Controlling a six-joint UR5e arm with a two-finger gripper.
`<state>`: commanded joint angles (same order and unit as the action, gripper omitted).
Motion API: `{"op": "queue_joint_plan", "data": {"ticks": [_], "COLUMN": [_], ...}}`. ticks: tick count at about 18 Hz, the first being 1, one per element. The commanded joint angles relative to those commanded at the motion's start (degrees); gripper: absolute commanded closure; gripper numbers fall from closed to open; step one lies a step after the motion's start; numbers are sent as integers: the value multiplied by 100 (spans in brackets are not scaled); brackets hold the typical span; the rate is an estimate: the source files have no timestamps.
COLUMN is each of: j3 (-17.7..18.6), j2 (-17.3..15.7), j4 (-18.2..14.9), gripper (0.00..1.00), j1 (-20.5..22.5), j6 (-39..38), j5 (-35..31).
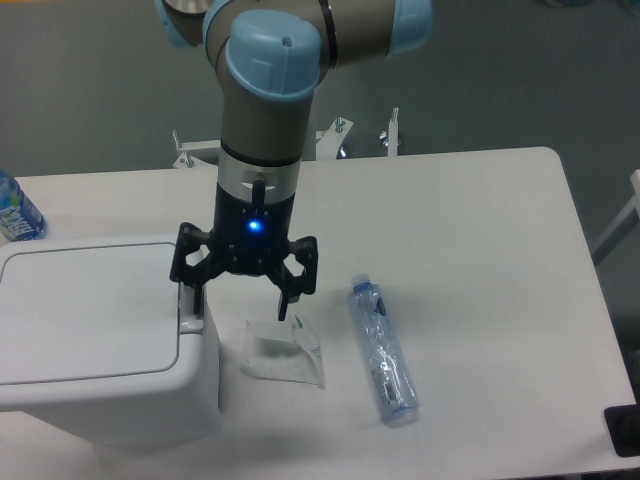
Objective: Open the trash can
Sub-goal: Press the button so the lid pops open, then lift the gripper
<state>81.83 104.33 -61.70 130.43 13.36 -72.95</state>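
Note:
The trash can point(95, 335) is a large white bin at the left front of the table, its flat lid lying closed. A small grey button strip point(189, 311) sits on its right rim. My gripper point(240, 306) hangs open beside the can's right edge, pointing down. Its left finger point(194, 296) stands right over the button strip; contact cannot be judged. The right finger point(285, 304) hovers over a crumpled clear wrapper. Nothing is held between the fingers.
A clear wrapper point(283, 352) lies on the white table point(470, 230) just right of the can. An empty plastic bottle point(382, 350) lies further right. A blue-labelled bottle point(15, 212) stands at the left edge behind the can.

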Motion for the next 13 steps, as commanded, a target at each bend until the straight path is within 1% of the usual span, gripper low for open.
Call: {"op": "queue_joint_plan", "data": {"ticks": [3, 5, 7, 8, 9, 10, 13], "j3": [0, -79, -236, -385, -517, -597, -747], "j2": [9, 0, -9, -9, -17, -18, -44], "j4": [0, -9, -9, -17, -18, -9, 26], "gripper": [0, 0, 0, 0, 0, 0, 0], "j1": [-18, -18, -9, 9, 87, 262, 798], "j6": [0, -9, 0, 0, 0, 0, 140], "j5": [0, 9, 26, 26, 9, 0, -26]}}
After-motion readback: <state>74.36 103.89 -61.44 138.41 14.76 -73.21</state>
